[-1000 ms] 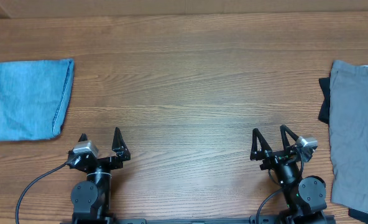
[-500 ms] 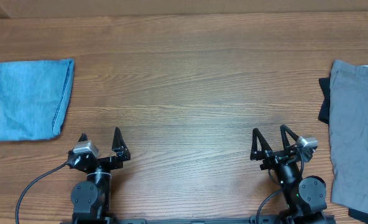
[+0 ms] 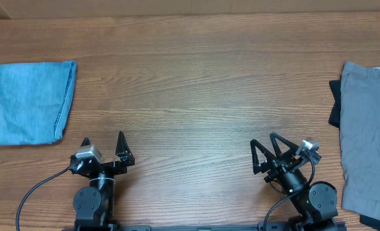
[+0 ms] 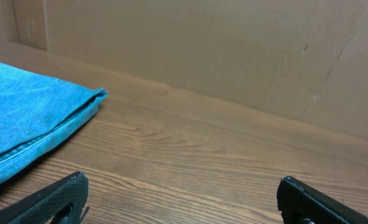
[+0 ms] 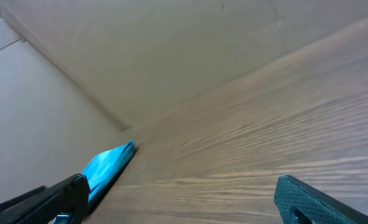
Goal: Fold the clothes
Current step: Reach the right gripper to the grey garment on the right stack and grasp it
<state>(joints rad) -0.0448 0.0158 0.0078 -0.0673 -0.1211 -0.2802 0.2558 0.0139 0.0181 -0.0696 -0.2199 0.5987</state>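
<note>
**Both grippers empty at the lower edge; grey garment lying untouched at the right**

I am holding my left gripper [image 3: 102, 140] low in the lower left of the overhead view. Its jaws are spread wide and nothing is between them. My right gripper [image 3: 264, 142], in the lower right, is gaping just as wide and is also empty. Both are sitting close to their bases, well apart from any cloth, so the middle of the table [image 3: 190, 83] is showing bare wood where a fold can be laid out.

The grey garment [image 3: 368, 141] is lying flat along the right edge of the overhead view and is partly cut off by the frame. It is resting over a black garment [image 3: 334, 106], whose edge is peeking out at its left side. The denim [image 3: 29, 102] is sitting already squared up in the upper left, apart from the work.

My right gripper is pointing toward the upper left, away from the grey garment. Its wrist view is showing only wood, a cardboard wall [image 5: 140, 56] and a far corner of the denim. I judge that folding is not yet begun. The first step is turning toward the right edge and drawing the grey garment off the black one. The cloth looks thin and soft, so it is likely to drag and bunch.
</note>
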